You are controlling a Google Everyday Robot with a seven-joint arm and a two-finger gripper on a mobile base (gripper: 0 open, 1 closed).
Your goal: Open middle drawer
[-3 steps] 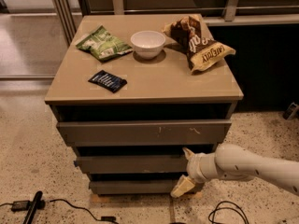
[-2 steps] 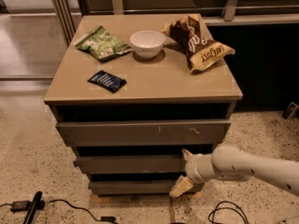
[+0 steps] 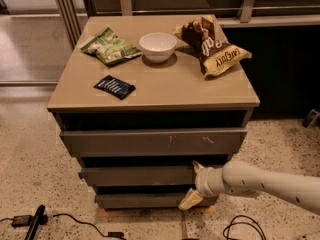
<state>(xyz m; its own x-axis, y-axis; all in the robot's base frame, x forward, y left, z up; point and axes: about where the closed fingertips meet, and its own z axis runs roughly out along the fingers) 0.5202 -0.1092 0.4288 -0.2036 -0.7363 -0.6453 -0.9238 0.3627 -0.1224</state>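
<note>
The low grey-brown drawer cabinet stands on the speckled floor, and the middle drawer is the plain, handleless front of its three, below the taller scratched front and above the narrowest one; it looks shut or very nearly so. The white arm reaches in low from the right, and the gripper sits against the right part of that front, spread wide and holding nothing. Its upper finger is at the dark gap along the drawer's top edge, while its lower finger hangs down over the narrowest front. With no handle, the pull probably has to come from that top lip, so the upper finger should hook behind the edge before any draw. The pull should then run straight out, level and slow, since a grip this far off-centre could skew the drawer in its runners. The lower finger should stay clear of the bottom front so only one drawer moves. The chip bag, bowl, green snack bag and dark packet on top call for a jerk-free pull.
</note>
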